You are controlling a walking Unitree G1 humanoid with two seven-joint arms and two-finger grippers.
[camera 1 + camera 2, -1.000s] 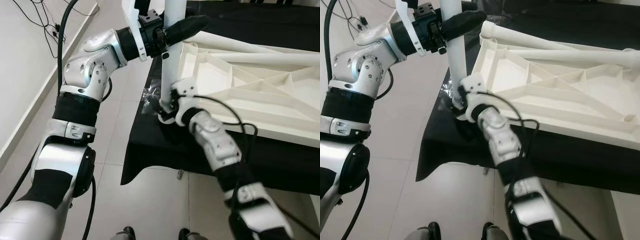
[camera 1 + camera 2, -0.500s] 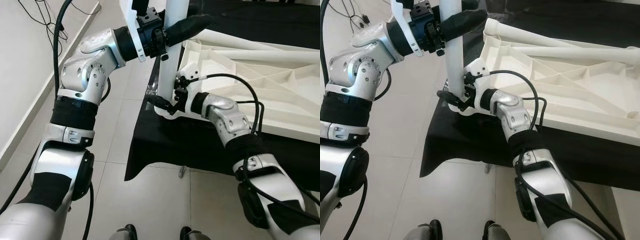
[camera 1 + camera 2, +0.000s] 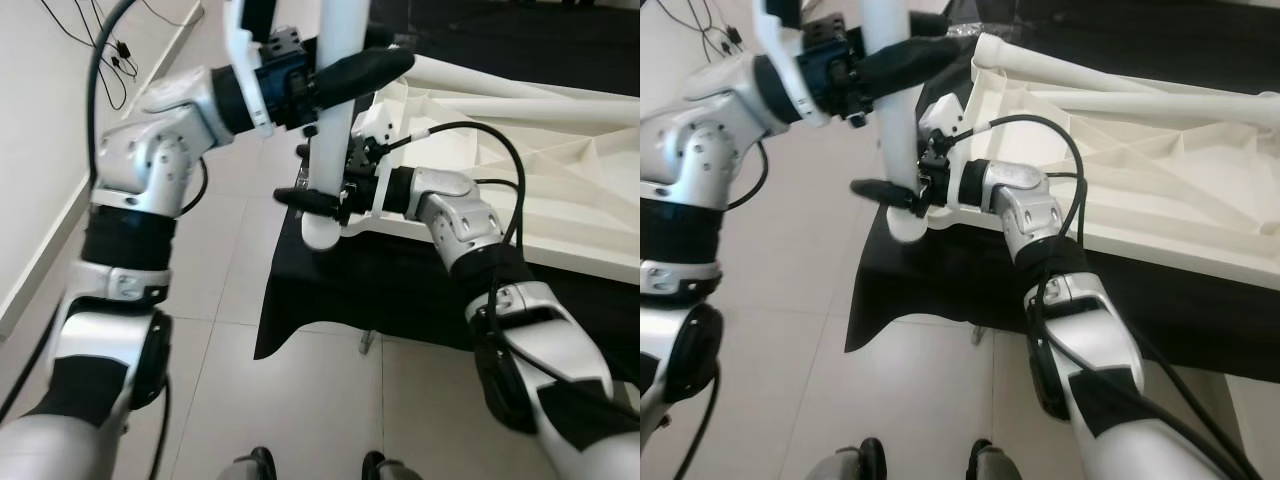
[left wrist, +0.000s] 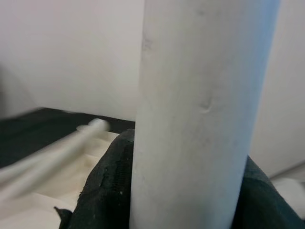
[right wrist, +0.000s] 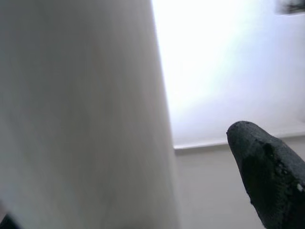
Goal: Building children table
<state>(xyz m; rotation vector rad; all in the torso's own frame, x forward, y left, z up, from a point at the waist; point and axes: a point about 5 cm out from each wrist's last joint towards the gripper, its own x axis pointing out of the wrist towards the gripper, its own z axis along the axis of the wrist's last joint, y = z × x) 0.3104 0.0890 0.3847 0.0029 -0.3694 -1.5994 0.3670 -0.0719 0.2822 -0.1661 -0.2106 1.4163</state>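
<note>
Long white plastic table leg (image 3: 335,110): rigid, light, smooth. Clamped upright high by left gripper (image 3: 335,72), low by right gripper (image 3: 315,200); right hold near the lower end.

Both arms are chunky silver shells with matte black sleeves between the joints (left arm (image 3: 150,170), right arm (image 3: 470,240)). Loose black cables loop off each forearm, and the long fingers (image 3: 350,70) are rubbery black.

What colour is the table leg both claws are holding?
White, the table leg matches the tabletop; clearest in the left eye view.
</note>
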